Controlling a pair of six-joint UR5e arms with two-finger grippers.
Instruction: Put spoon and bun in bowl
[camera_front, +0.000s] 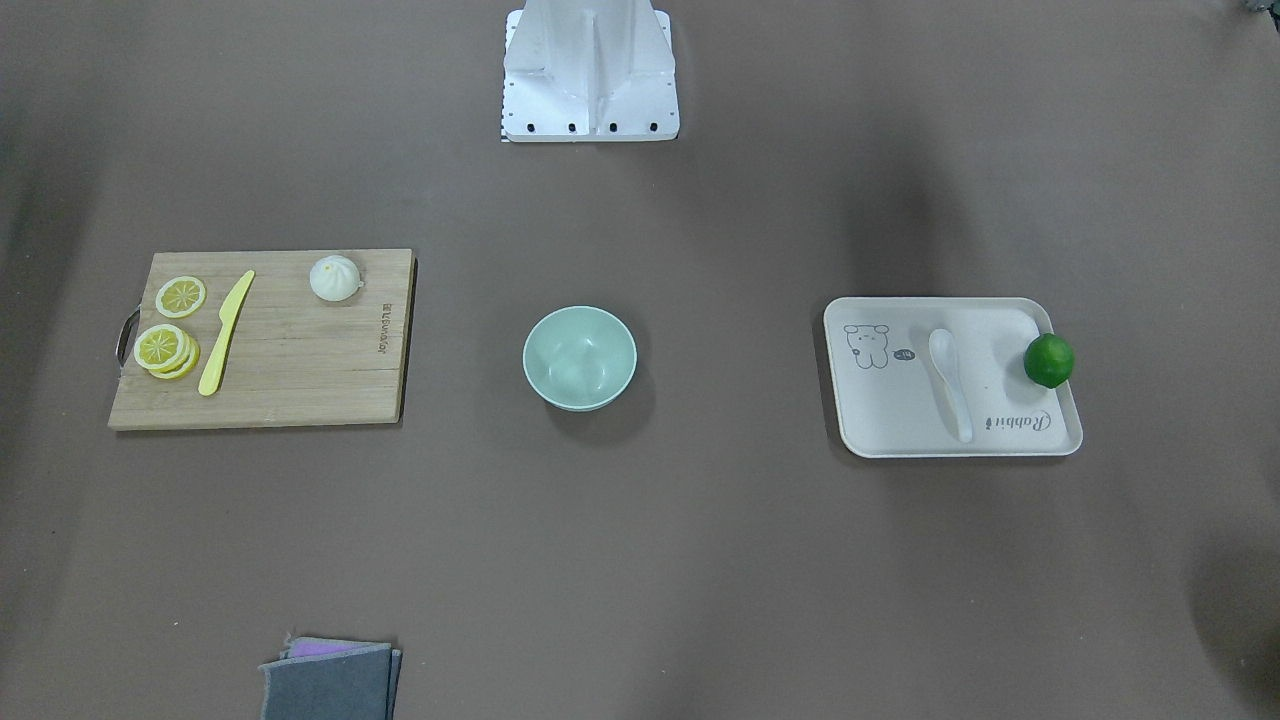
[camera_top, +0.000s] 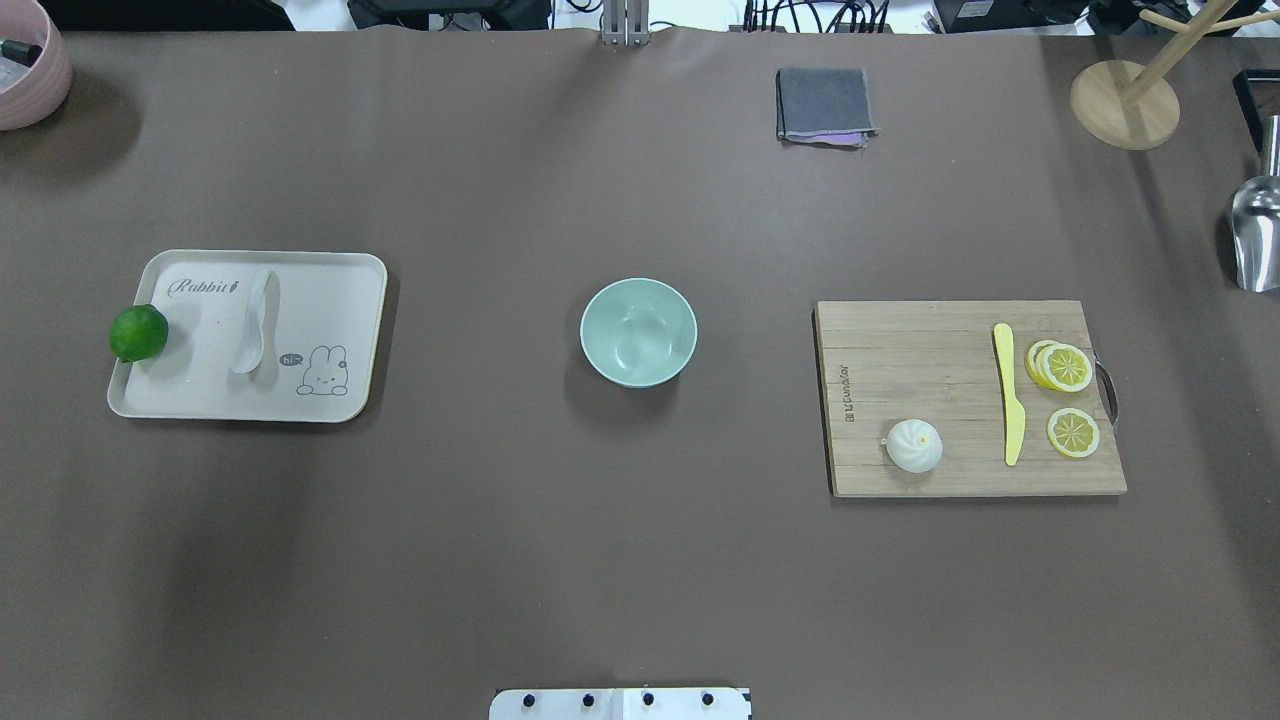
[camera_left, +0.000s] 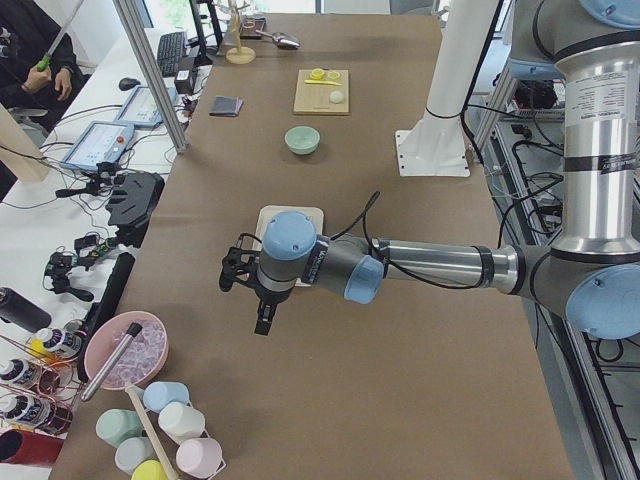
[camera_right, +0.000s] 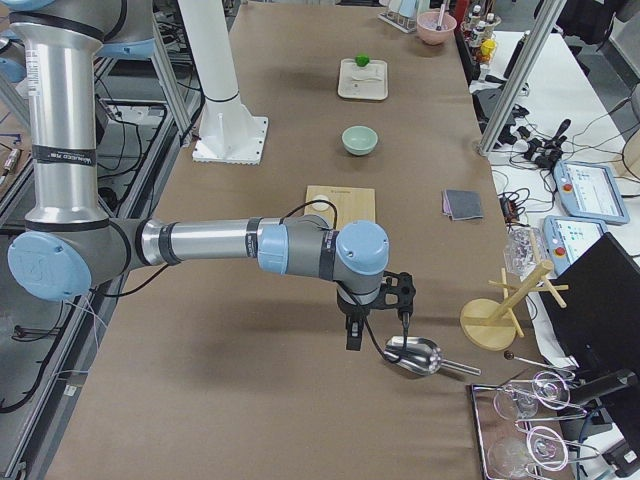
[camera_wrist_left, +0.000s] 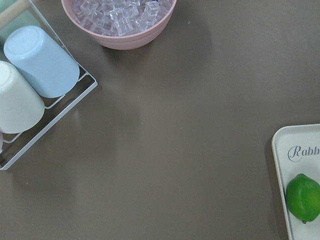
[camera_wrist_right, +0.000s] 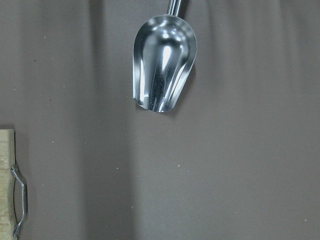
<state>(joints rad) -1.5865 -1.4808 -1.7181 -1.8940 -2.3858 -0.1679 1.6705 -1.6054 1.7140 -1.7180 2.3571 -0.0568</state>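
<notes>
The white spoon (camera_front: 950, 380) lies on the beige tray (camera_front: 900, 425), also seen overhead (camera_top: 257, 325). The white pleated bun (camera_front: 335, 277) sits on the wooden cutting board (camera_front: 300, 375), also seen overhead (camera_top: 914, 445). The mint-green bowl (camera_front: 579, 357) stands empty mid-table between them (camera_top: 638, 332). My left gripper (camera_left: 246, 292) shows only in the exterior left view, hanging past the tray's end; I cannot tell if it is open. My right gripper (camera_right: 378, 325) shows only in the exterior right view, above a metal scoop; I cannot tell its state either.
A green lime (camera_front: 1048, 360) rests at the tray's edge. A yellow knife (camera_front: 225, 333) and lemon slices (camera_front: 168, 340) lie on the board. A metal scoop (camera_wrist_right: 164, 62), a pink bowl of ice (camera_wrist_left: 118, 20), racked cups (camera_wrist_left: 35, 75), a folded grey cloth (camera_top: 824, 104) and a wooden stand (camera_top: 1125, 100) border the table.
</notes>
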